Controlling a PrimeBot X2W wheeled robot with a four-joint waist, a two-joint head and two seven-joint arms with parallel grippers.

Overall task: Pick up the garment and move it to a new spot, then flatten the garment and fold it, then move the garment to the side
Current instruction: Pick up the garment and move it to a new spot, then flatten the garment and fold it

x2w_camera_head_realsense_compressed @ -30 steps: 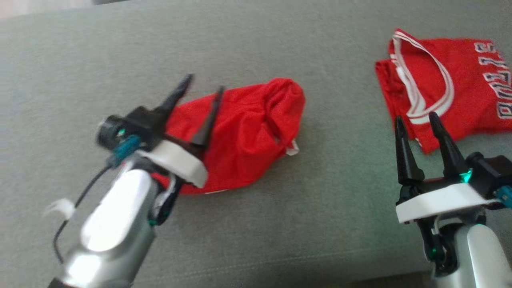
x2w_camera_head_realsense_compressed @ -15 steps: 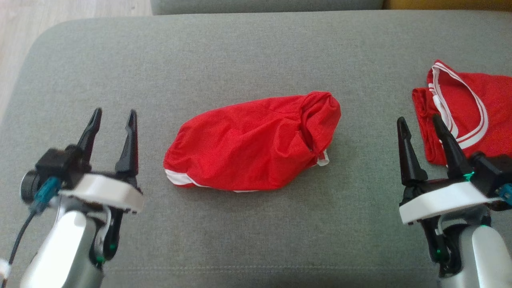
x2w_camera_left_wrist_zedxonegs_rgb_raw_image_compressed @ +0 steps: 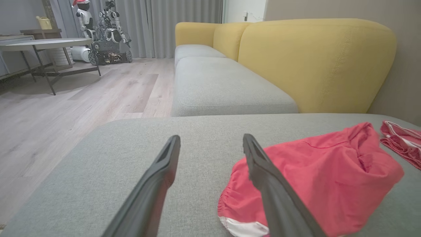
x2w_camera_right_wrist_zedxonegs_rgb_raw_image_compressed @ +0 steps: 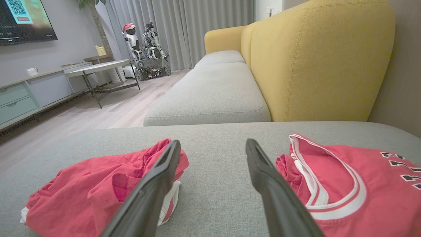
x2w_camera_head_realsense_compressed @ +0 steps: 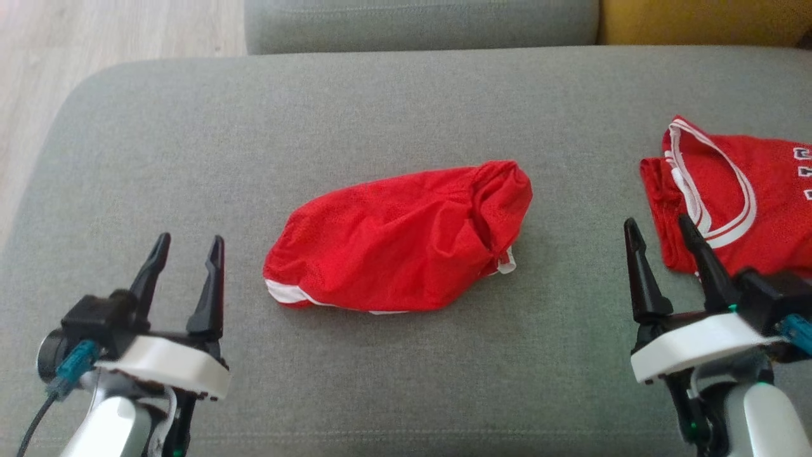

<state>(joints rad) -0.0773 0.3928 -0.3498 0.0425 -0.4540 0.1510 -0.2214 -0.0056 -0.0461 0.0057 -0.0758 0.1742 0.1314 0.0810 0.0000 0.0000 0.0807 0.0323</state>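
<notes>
A red garment with white trim lies crumpled in a bundle at the middle of the grey cushion. My left gripper stands open to its left, apart from it, with nothing between its fingers. In the left wrist view the garment lies to the right of that gripper. My right gripper is open and empty, between the bundle and a red jersey with white neck trim and lettering. The right wrist view shows the bundle left of the gripper and the jersey on its right.
Beyond the cushion lies another grey seat with a yellow backrest. Wooden floor runs past the cushion's left edge. Far off stand a round table and a parked robot.
My left gripper, which hung over the bundle's left end, has drawn back to the lower left, clear of it. The head camera has shifted; the right gripper has barely moved.
</notes>
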